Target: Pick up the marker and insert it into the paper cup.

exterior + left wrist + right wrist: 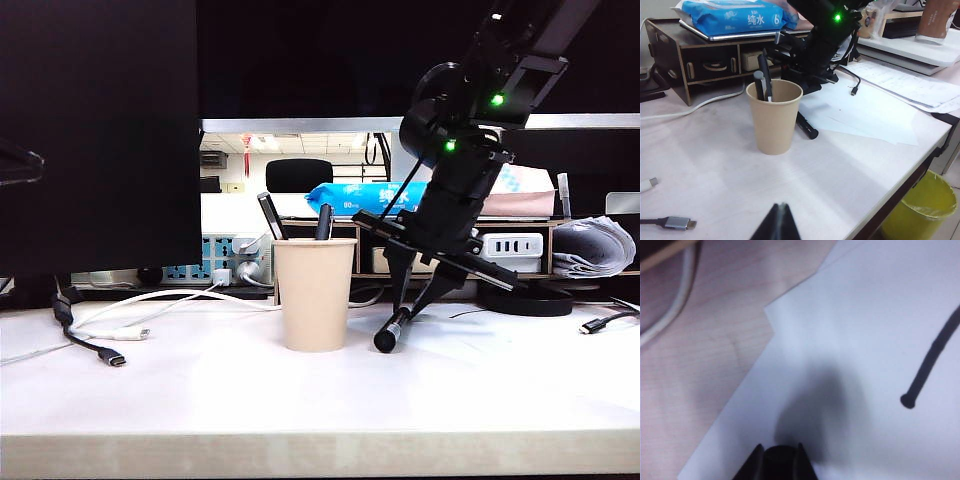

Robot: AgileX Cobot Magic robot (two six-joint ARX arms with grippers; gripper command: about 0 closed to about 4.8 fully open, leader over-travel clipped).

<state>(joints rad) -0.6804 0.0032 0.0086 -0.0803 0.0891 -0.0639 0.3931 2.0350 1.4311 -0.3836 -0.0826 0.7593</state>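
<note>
The step in hand is the pickup. In the exterior view the right claw (408, 305) stands low, just right of centre, fingers pointing down at the marker (391, 332), which lies on the surface (200, 400) with its near end just right of the cup (314, 293). The fingers appear to straddle the marker's upper part, and they already pinch it. In the right wrist view the dark fingertips show at the bottom edge, the marker's dark end between them, above white paper (870, 315).

The cup stands upright at centre frame with two pens (270, 216) already in it. The left claw (778, 222) sits at the bottom edge of its own view, well apart from the cup (774, 117), jaws together and holding nothing.

Next, I judge, the right claw must lift the marker clear, tilt it upright and bring it over the rim without knocking the pens.
</note>
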